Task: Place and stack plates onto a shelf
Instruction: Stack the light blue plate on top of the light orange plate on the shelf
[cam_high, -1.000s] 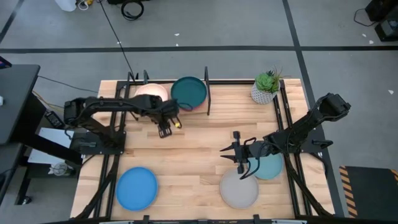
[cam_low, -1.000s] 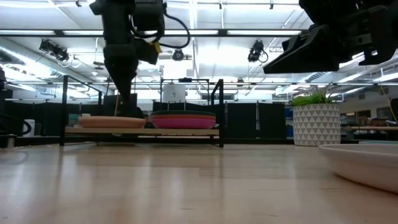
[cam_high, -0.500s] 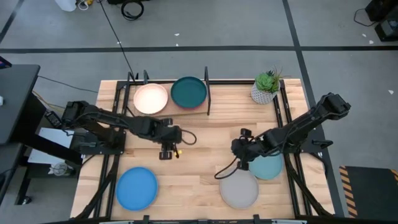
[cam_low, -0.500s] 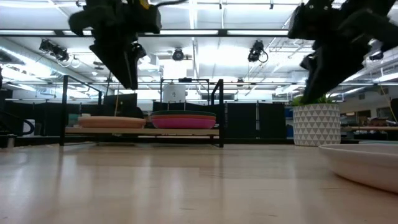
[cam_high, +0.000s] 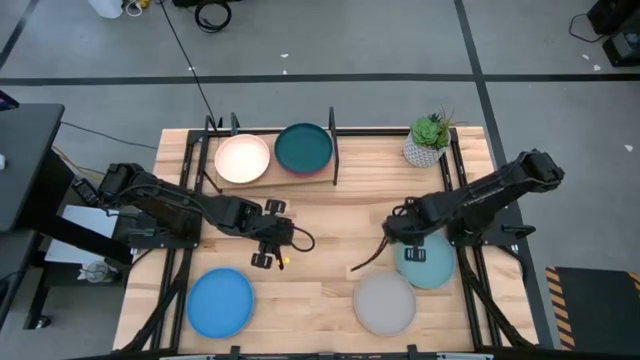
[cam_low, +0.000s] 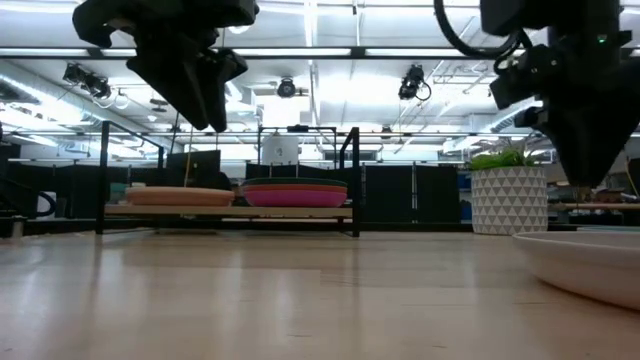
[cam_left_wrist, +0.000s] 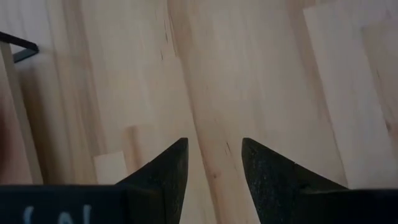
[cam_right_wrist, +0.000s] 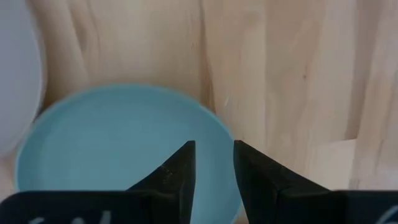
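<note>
The shelf (cam_high: 268, 175) stands at the table's far side. It carries a cream plate (cam_high: 243, 158) and, beside it, a stack topped by a dark teal plate (cam_high: 303, 148) with a magenta one (cam_low: 295, 198) lower down. A blue plate (cam_high: 220, 302), a grey plate (cam_high: 385, 303) and a pale teal plate (cam_high: 428, 262) lie flat on the table. My left gripper (cam_left_wrist: 214, 152) hangs open over bare wood between the shelf and the blue plate. My right gripper (cam_right_wrist: 214, 158) points down, open, above the pale teal plate's rim (cam_right_wrist: 211, 118), with nothing between its fingers.
A potted plant in a white pot (cam_high: 428, 140) stands at the far right corner. Black metal rails run along both table sides. Bare wood (cam_high: 330, 220) lies between the two arms at the table's middle.
My left gripper has drawn back from the cream plate on the shelf toward the near edge and to the right, rolling as it went. My right gripper has tipped from nearly level to pointing down and has shifted right, over the pale teal plate.
</note>
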